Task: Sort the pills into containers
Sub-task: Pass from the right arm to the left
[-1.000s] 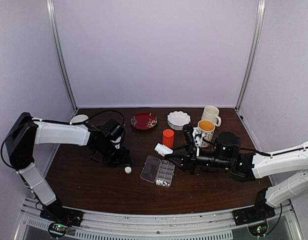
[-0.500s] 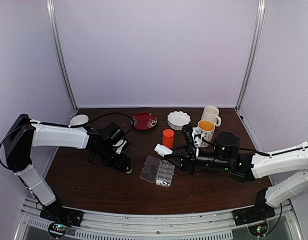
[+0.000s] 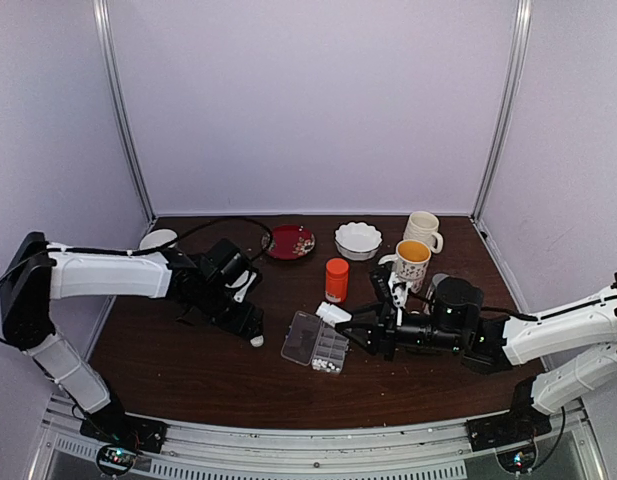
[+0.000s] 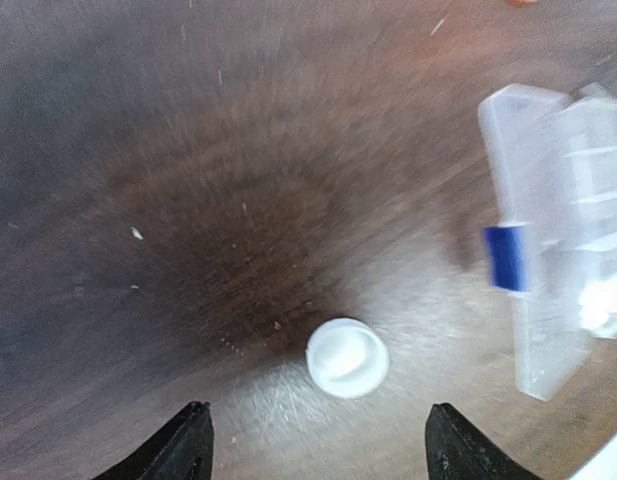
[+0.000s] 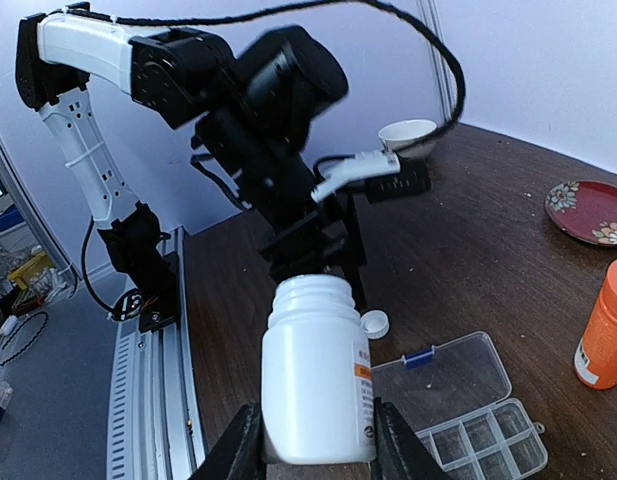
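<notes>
**Bottle moves closer to the pill box; cap back in view at the left claw**

Since a second ago the right claw (image 3: 353, 322) has carried its white bottle (image 3: 333, 313) nearer and lower, from just beside the orange bottle (image 3: 336, 279) to the far end of the pill box (image 3: 300, 336). More of the yellow-lined mug (image 3: 413, 262) behind that arm now shows. Half a second ago the left claw (image 4: 318, 450) covered most of the white cap (image 4: 347, 357). Now the cap lies in plain view again on the table (image 3: 188, 370). The pill box has not shifted.

The pill box lies open and flat. Its long axis runs from far to near in the overhead view, leaning a little to the left at the near end. The lid is folded out toward the left arm, with its blue latch (image 4: 506, 257) on the outer edge. The cells (image 3: 334, 347) are on the right arm's side. The pills (image 3: 323, 364) sit as a white cluster at the near end of the cells.

The right claw is clamped on the lower body of the white bottle. The bottle's open neck points away from the wrist toward the left arm, just above the far end of the box and apart from the pills. The left claw stands wide. The cap lies between and just ahead of its tips, touching neither. The pill box lies off to that claw's right, well clear of its fingers.
</notes>
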Action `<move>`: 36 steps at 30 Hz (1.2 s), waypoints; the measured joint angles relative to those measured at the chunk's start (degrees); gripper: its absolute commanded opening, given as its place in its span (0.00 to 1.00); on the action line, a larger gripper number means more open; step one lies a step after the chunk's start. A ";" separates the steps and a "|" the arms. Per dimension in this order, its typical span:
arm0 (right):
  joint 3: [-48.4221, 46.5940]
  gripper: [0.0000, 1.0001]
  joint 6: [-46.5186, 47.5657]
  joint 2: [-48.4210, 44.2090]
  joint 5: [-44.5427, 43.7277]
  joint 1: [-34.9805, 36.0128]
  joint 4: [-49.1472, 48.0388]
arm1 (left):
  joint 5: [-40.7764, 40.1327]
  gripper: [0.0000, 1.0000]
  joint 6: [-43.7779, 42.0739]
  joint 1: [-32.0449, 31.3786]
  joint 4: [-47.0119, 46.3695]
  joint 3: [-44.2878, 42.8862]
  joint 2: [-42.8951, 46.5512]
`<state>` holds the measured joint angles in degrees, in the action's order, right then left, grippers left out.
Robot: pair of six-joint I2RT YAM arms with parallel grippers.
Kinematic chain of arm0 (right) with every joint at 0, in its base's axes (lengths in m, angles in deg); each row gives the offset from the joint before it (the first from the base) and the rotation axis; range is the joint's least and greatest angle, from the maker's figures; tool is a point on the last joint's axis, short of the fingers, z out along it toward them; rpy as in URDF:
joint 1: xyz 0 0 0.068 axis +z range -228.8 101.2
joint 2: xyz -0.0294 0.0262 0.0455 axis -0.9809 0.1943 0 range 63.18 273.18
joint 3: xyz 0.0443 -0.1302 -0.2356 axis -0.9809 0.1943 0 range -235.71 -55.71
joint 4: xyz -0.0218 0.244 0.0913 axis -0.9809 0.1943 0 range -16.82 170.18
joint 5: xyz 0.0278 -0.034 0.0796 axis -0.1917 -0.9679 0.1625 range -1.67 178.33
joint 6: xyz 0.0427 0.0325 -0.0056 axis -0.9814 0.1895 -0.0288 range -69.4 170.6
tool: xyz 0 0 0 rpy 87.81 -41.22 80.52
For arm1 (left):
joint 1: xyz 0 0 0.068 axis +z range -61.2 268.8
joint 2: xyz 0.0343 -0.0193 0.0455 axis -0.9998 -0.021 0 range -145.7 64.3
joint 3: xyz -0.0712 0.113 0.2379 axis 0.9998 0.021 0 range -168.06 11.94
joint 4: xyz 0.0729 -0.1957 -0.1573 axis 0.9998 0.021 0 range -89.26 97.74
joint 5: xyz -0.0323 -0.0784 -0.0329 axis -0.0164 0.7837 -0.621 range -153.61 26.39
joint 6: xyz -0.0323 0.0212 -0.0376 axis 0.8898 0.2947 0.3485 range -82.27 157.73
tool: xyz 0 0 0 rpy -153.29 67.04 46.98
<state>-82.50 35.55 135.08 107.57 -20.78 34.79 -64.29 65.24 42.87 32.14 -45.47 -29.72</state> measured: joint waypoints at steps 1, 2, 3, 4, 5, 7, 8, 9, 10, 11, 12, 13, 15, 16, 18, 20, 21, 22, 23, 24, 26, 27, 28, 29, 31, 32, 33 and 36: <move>0.52 0.00 -0.04 -0.04 0.07 -0.04 -0.11 | 0.39 0.76 0.07 0.00 -0.02 0.22 2.43; 0.92 0.00 -0.09 -0.09 0.09 -0.04 -0.39 | 0.98 0.77 0.09 0.00 -0.09 0.33 4.98; 1.18 0.00 -0.13 -0.15 0.13 -0.07 -0.81 | 2.47 0.78 0.17 0.00 -0.42 0.44 8.76; 1.22 0.00 -0.13 -0.22 0.20 -0.09 -1.14 | 4.00 0.79 0.33 0.00 -1.01 0.48 11.69; 1.20 0.00 -0.15 -0.24 0.24 -0.13 -1.81 | 5.81 0.81 0.70 -0.04 -2.10 0.50 14.64; 1.03 0.00 -0.13 -0.24 0.31 -0.15 -3.10 | 10.45 0.88 2.36 -0.04 -5.66 0.63 20.57; 0.83 0.00 -0.11 -0.24 0.31 -0.15 -3.41 | 12.92 0.93 3.48 -0.07 -7.96 0.81 22.86; 0.44 0.00 -0.02 -0.24 0.31 -0.15 -3.61 | 15.23 0.97 4.79 -0.15 -10.40 1.03 24.76; -0.22 0.00 0.07 -0.24 0.31 -0.15 -3.72 | 17.73 0.98 6.56 -0.17 -13.03 1.20 26.47; -0.83 0.00 0.17 -0.24 0.28 -0.15 -3.87 | 19.71 0.98 7.89 -0.20 -15.21 1.25 27.56; -1.92 0.00 0.31 -0.24 0.28 -0.15 -3.96 | 21.57 0.98 9.38 -0.20 -17.18 1.25 28.26; -2.78 0.00 0.48 -0.24 0.28 -0.13 -4.00 | 23.45 0.98 10.36 -0.20 -18.62 0.94 28.61; -5.05 0.00 1.16 -0.22 0.28 -0.13 -4.07 | 26.12 0.93 12.13 -0.22 -19.63 -0.28 28.17; -6.25 0.00 1.53 -0.17 0.33 -0.13 -3.98 | 27.54 0.91 12.87 -0.20 -19.78 -1.29 27.52; -9.01 0.00 2.27 0.15 0.59 -0.13 -3.67 | 30.32 0.88 14.40 -0.20 -20.20 -3.54 25.73; -11.41 0.00 3.13 0.63 0.96 -0.11 -3.37 | 32.52 0.86 15.87 -0.20 -20.74 -5.29 24.11; -12.31 0.00 3.37 0.87 1.18 -0.11 -3.26 | 33.38 0.86 16.55 -0.20 -20.98 -5.88 23.52; -13.18 0.00 3.78 1.16 1.42 -0.04 -3.04 | 33.94 0.86 17.00 -0.20 -21.09 -6.08 23.28; -13.99 0.00 4.20 1.53 1.57 0.04 -2.80 | 34.36 0.85 17.27 -0.20 -21.09 -6.10 23.21; -14.60 0.00 4.50 1.90 1.73 0.11 -2.54 | 34.69 0.84 17.59 -0.20 -21.03 -6.10 23.21; -15.65 0.00 4.87 2.75 1.90 0.13 -1.84 | 35.50 0.82 18.08 -0.20 -21.09 -6.12 23.21; -16.17 0.00 5.07 3.19 2.01 0.13 -1.36 | 35.76 0.82 18.32 -0.20 -21.09 -6.12 23.21; -16.81 0.00 5.40 3.76 2.23 0.13 -0.94 | 36.04 0.82 18.45 -0.20 -21.11 -6.14 23.21; -17.25 0.00 5.64 4.20 2.43 0.13 -0.66 | 36.50 0.80 18.58 -0.20 -21.16 -6.14 23.19; -18.21 0.00 5.81 5.09 2.86 0.13 -0.17 | 37.07 0.77 18.75 -0.20 -21.35 -6.14 23.19; -18.69 0.00 5.88 5.55 3.06 0.13 0.13 | 37.42 0.75 18.86 -0.20 -21.53 -6.14 23.19; -18.97 0.00 5.90 5.84 3.17 0.13 0.22 | 37.70 0.73 18.95 -0.20 -21.62 -6.16 23.19; -19.37 0.00 5.92 6.40 3.54 0.13 0.52 | 38.62 0.65 19.08 -0.22 -22.01 -6.40 22.86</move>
<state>-101.86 41.47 141.48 111.11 -20.65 35.31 -25.67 84.32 42.65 10.13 -51.87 -6.86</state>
